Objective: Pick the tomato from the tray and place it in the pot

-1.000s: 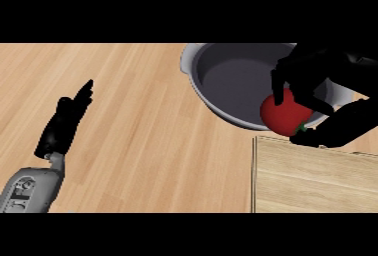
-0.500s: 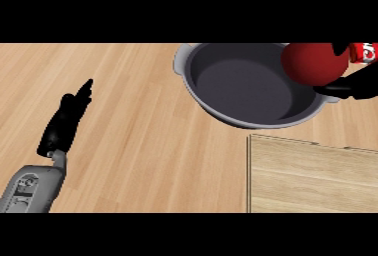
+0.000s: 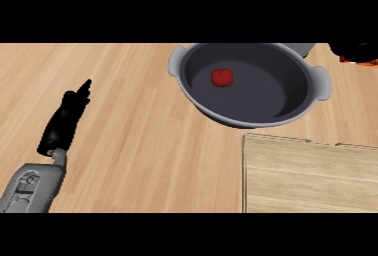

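Observation:
The red tomato point(image 3: 222, 77) lies inside the grey pot point(image 3: 301, 111), left of the middle of its floor, with nothing touching it. Only a small black part of my right hand point(image 3: 359, 49) shows at the top right corner, just past the pot's right handle and apart from the tomato. My left hand point(image 3: 65, 121) rests open on the counter at the left, fingers straight and pointing away, far from the pot. The light wooden tray point(image 3: 310, 177) at the lower right has nothing on the part I see.
The pot has a handle on each side and stands just beyond the tray's far edge. Bare wooden counter point(image 3: 148, 125) stretches between my left hand and the pot.
The tomato has left my right hand and now sits in the pot. My right hand has withdrawn to the top right corner. My left hand has not moved.

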### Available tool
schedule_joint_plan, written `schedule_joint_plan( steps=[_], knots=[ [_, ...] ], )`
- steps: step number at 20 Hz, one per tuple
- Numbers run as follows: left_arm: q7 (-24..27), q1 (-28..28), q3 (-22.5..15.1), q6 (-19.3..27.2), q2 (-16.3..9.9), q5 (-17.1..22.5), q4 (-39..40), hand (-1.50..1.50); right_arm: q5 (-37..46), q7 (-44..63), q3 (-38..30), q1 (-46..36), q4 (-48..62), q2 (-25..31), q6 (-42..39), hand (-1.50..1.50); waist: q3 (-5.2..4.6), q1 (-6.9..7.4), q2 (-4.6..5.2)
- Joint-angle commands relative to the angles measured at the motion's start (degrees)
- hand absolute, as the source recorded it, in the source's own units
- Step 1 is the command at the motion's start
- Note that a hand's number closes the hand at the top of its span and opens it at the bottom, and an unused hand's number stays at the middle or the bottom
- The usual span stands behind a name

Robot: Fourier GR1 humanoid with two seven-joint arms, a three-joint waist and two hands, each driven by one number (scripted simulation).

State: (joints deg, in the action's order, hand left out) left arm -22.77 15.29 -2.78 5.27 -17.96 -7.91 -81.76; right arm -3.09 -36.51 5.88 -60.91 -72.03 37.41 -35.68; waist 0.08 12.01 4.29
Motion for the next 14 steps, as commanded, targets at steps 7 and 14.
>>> schedule_joint_plan(
  steps=[7,14],
  knots=[
    [-0.33,-0.41,1.74,0.20,-0.87,0.40,0.87,0.00,4.60,-13.64,12.79,-5.24,5.06,0.10,-8.71,1.50,-0.08,-2.19,-1.07],
    [0.24,-1.18,1.77,1.18,-0.38,-0.26,1.25,0.00,9.86,-16.16,25.61,-4.45,8.46,-2.02,-5.80,1.50,-0.13,-3.10,-1.16]
  ],
)
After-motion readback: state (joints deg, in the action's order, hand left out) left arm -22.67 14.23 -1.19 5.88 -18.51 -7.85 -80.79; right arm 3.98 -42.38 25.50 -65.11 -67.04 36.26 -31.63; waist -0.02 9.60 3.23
